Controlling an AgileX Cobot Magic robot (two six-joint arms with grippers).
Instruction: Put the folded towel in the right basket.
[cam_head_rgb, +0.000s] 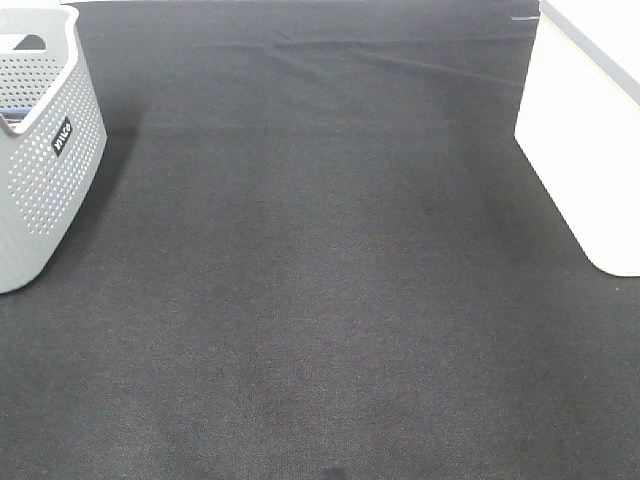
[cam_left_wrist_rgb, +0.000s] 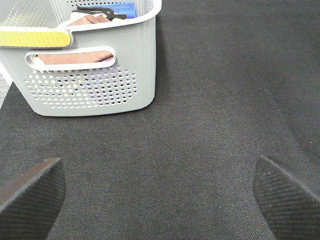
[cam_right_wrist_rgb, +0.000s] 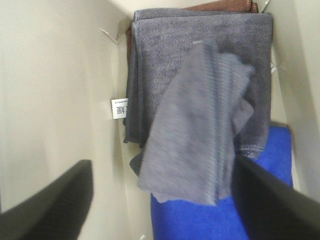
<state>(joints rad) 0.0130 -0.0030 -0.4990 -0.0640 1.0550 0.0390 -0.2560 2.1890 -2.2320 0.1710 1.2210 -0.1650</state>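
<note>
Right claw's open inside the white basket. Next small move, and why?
Probably lift the right claw straight up out of the white basket. It is open, and the grey towel looks free of it, over the folded stack inside.

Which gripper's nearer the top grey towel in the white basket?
Right. The right gripper hangs above the top grey towel inside the white basket; the left gripper is over the mat, facing the grey basket.

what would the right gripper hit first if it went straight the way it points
Probably the loose grey towel, straight ahead of the open right gripper in the white basket; depth is unclear.
</note>
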